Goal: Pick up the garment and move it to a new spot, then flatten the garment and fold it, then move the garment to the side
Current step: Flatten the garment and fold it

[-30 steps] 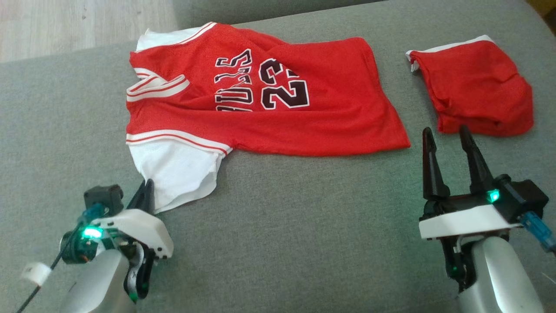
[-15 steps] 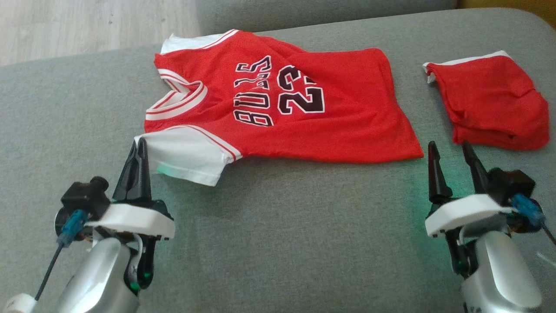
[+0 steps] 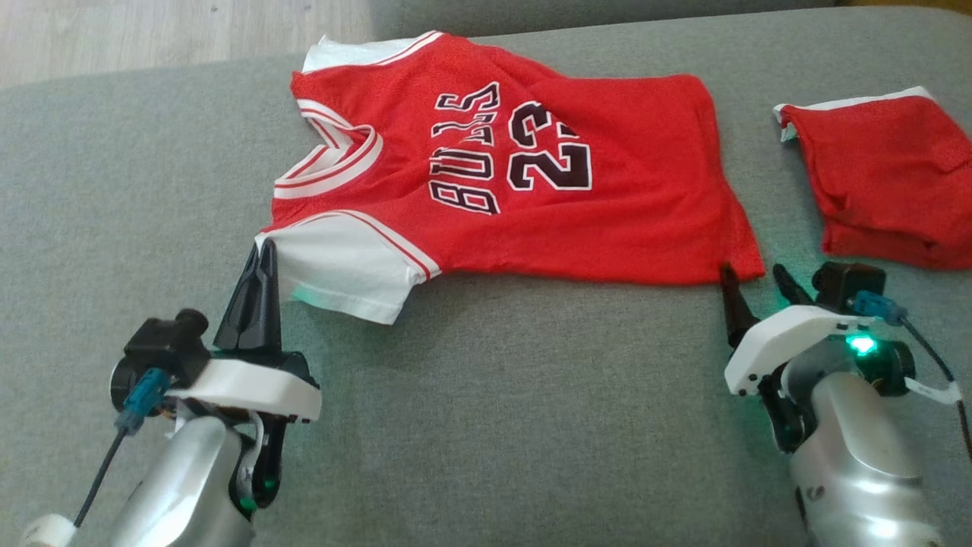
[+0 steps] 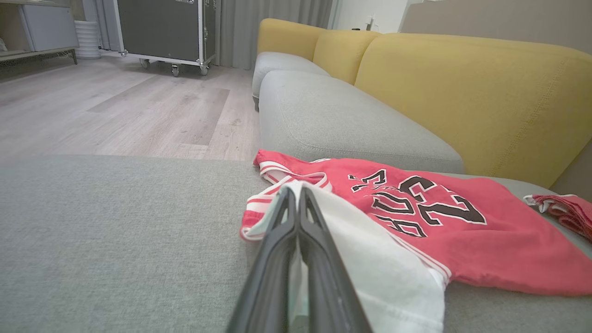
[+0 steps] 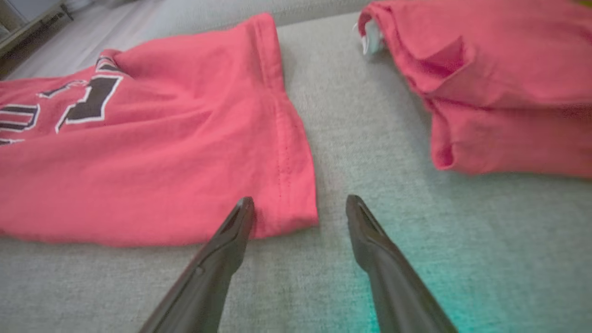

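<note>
The garment [image 3: 501, 159] is a red jersey with white sleeves and black "23" lettering, spread on the grey couch cushion [image 3: 493, 410]. My left gripper [image 3: 262, 254] is shut on the corner of its near white sleeve [image 3: 342, 270]; the left wrist view shows white cloth pinched between the closed fingers [image 4: 296, 217]. Near the jersey's bottom right hem corner [image 5: 296, 203], my right gripper [image 3: 752, 277] stands open. In the right wrist view the right gripper [image 5: 298, 206] straddles that corner, one tip over the red cloth and the other over bare cushion.
A second red piece of clothing [image 3: 888, 178] lies folded at the right, close to my right gripper; it is also seen as red cloth [image 5: 499, 88]. Yellow couch backrests [image 4: 462, 88] rise behind the cushion. Wood floor [image 4: 115, 106] lies beyond the far left edge.
My left gripper lifted and pulled the white sleeve outward, straightening the jersey's collar end. My right gripper moved down to the hem corner. The camera also shifted.
</note>
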You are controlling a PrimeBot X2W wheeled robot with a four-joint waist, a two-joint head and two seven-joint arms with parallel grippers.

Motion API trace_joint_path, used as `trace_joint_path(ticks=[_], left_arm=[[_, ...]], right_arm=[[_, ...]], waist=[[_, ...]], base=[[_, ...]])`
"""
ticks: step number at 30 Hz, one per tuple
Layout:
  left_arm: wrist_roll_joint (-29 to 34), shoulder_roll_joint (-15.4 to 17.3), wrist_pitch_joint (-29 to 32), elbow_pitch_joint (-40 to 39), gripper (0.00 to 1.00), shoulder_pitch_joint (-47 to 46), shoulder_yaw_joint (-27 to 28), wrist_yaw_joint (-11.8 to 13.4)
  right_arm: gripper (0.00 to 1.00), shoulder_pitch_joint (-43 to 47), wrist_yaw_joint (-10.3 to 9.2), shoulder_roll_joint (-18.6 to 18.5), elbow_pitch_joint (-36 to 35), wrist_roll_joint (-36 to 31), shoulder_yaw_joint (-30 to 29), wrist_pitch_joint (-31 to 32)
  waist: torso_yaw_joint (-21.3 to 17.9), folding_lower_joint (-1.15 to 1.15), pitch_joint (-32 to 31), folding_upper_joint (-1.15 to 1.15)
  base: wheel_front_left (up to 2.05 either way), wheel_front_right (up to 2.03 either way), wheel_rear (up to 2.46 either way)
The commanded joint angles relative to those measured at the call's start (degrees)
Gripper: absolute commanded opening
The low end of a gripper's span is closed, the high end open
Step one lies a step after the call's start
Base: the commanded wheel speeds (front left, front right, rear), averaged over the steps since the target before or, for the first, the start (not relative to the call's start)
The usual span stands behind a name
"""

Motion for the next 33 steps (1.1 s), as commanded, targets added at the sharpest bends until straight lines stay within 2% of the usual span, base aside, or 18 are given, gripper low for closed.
trace_joint_path(ticks=[1, 8, 9, 10, 15, 20, 25, 32, 33], left_arm=[[0.6, 1.3, -0.2, -1.8, 0.0, -2.2, 1.8, -0.1], [0.3, 1.6, -0.3, -1.6, 0.0, -2.9, 2.1, 0.1], [0.3, 1.6, -0.2, -1.6, 0.0, -3.1, 2.1, 0.2], [0.2, 1.6, -0.2, -1.5, 0.0, -3.2, 2.1, 0.2], [-0.3, 1.5, 0.0, -0.8, 0.0, -3.2, 2.3, 0.5], [-1.9, 1.7, -0.5, -1.0, 0.0, -2.5, 3.8, 0.4], [-3.0, 2.6, -1.3, -4.0, 0.0, -2.2, 7.0, 0.2], [-4.1, 3.2, -1.8, -14.1, 0.0, -3.3, 13.1, -0.1], [-4.1, 3.2, -1.8, -14.1, 0.0, -3.3, 13.1, -0.1]], right_arm=[[1.0, -1.8, -0.05, -0.1, -0.8, -0.3, 1.5, -0.1], [1.0, -4.2, -0.05, -0.1, 5.2, -1.7, 5.0, -0.3], [0.35, -4.5, -0.05, -0.1, 5.7, -2.1, 5.0, -0.5], [0.0, -4.8, -0.05, -0.1, 6.1, -2.3, 5.0, -0.7], [0.0, -5.9, -0.05, -0.1, 6.6, -0.6, 6.4, -4.1], [0.0, -6.1, -0.05, -0.1, 4.0, 2.2, 9.3, -9.3], [0.0, -6.0, -0.05, -0.1, -2.2, 3.9, 12.0, -12.1], [0.0, -5.9, -0.05, -1.2, -15.8, 3.1, 15.2, -13.1], [0.0, -5.9, -0.05, -1.2, -15.8, 3.1, 15.2, -13.1]], waist=[[0.2, 0.0, 0.2, 0.0], [0.3, 0.0, 1.2, 0.0], [0.3, 0.0, 1.3, 0.0], [0.4, 0.0, 1.3, 0.0], [0.2, 0.0, 0.9, 0.0], [-0.7, 0.0, -0.8, 0.0], [-2.1, 0.0, -3.2, 0.0], [-4.0, 0.0, -7.6, 0.0], [-4.0, 0.0, -7.6, 0.0]], base=[[0.0, 0.0, 0.0], [0.0, 0.0, 0.0], [0.0, 0.0, 0.0], [0.0, 0.0, 0.0], [0.0, 0.0, 0.0], [0.0, 0.0, 0.0], [0.0, 0.0, 0.0], [0.0, 0.0, 0.0], [0.0, 0.0, 0.0]])
